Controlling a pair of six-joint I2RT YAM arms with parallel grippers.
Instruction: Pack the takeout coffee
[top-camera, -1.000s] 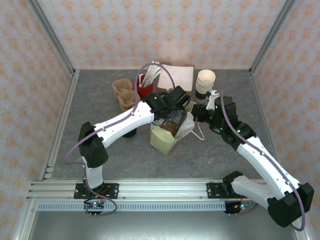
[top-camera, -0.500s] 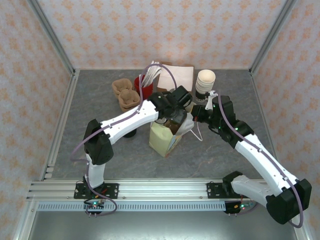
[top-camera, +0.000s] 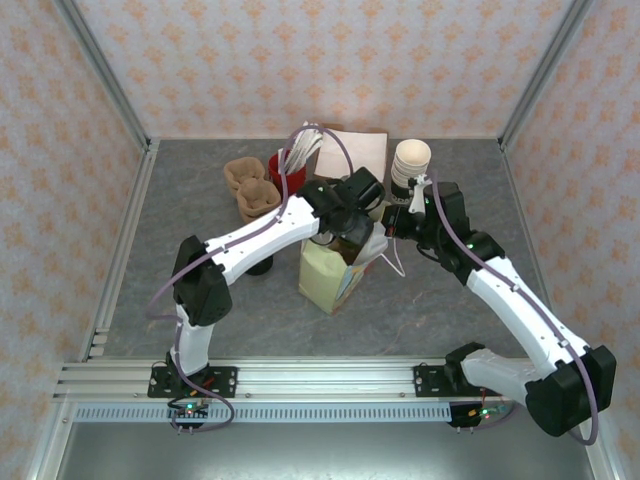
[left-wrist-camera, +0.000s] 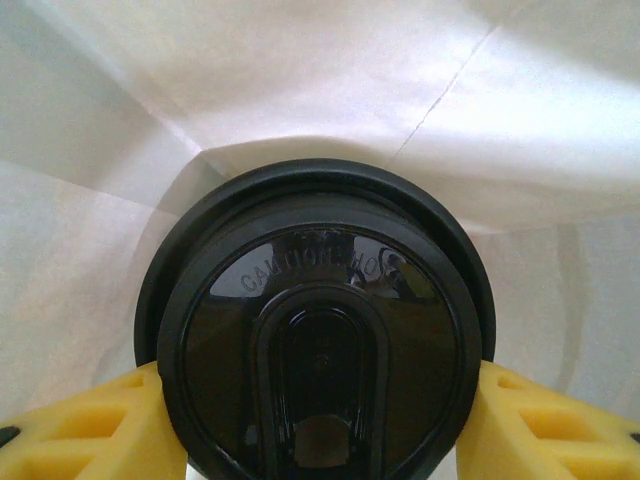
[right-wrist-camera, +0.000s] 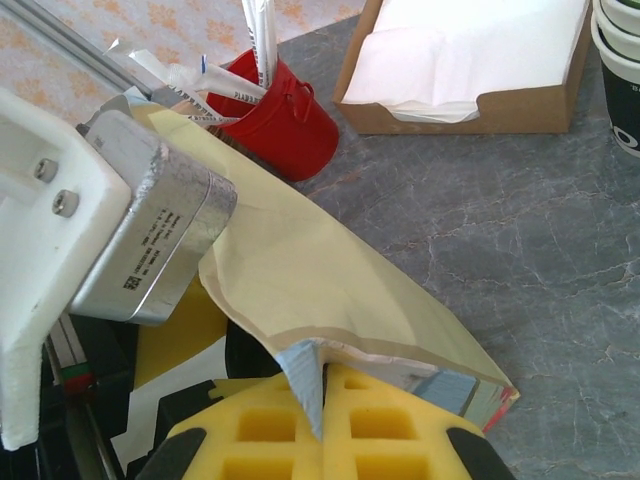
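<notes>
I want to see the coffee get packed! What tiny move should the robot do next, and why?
Probably ease the left gripper down a little. It grips the takeout coffee at its black lid, with the white inside of the paper bag around it, and the right gripper pinches the bag's edge.

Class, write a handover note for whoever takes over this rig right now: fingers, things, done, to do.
Left gripper: closed on the coffee, inside the bag.
Right gripper: shut, pinching the bag's rim.
Done: coffee is in the bag.
To do: whether it stands on the bottom is hidden; probably lower, let go, withdraw, then free the rim.
</notes>
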